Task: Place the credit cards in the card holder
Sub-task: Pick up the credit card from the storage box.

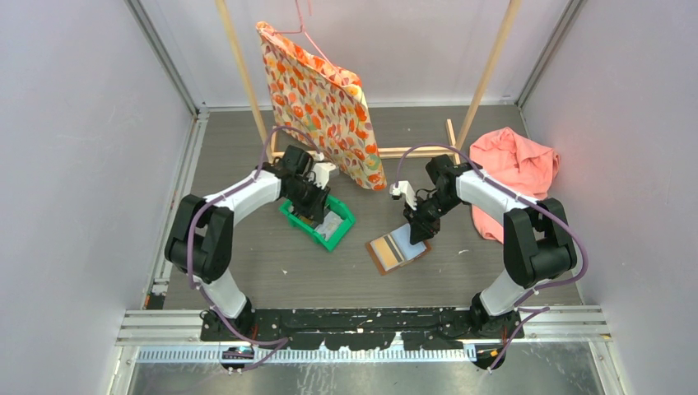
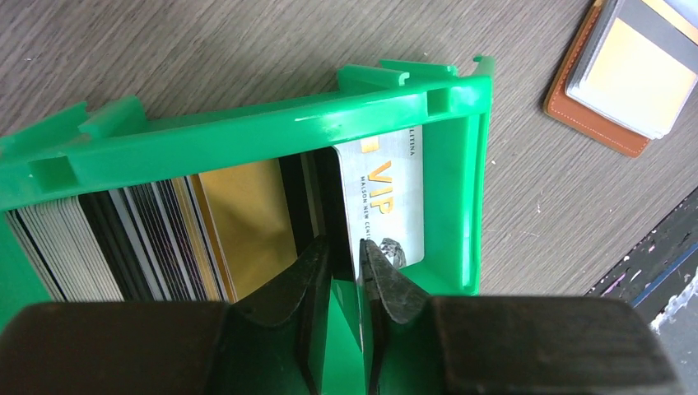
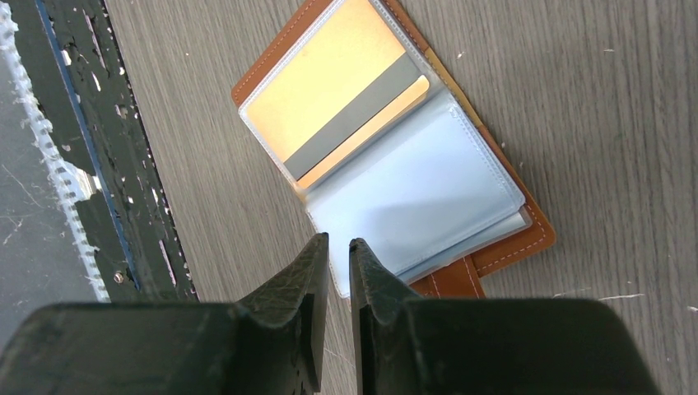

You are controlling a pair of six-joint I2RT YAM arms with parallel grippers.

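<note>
While the left arm's fingers [image 2: 344,244] reach down into the green bin [image 2: 247,132], they stand narrowly parted astride the edge of a silvery VIP card [image 2: 391,197]. It is the end one of the credit cards [image 2: 165,239] stacked on edge in the bin. Whether the fingers actually pinch it I cannot tell.

The card holder [image 3: 539,237] lies open on the surface [image 3: 625,99] to the right of the bin. A gold card [image 3: 329,78] sits in one clear pocket, and the pale empty sleeve [image 3: 420,189] is beside it. The right arm's fingers [image 3: 337,240] are at the far-right edge of that sleeve, almost together with only a slit between. I cannot tell whether they nip the plastic, press on it or merely hover.

As I judge it, a thin glossy card taken by its edge could slip or swivel on the lift. A dark neighbour could be dragged up with it. The light bin might tip or rise if the card binds against its wall. If the holder is not pinned, it may slide or flop shut, and the sleeve mouth looks tight for a tilted card.

The left fingers cover the lower part of the VIP card and the point of contact. The cards in the stack are too tightly packed to count. From above, the arms hide both pairs of fingers. One corner of the holder is cut off in the right wrist view.
</note>
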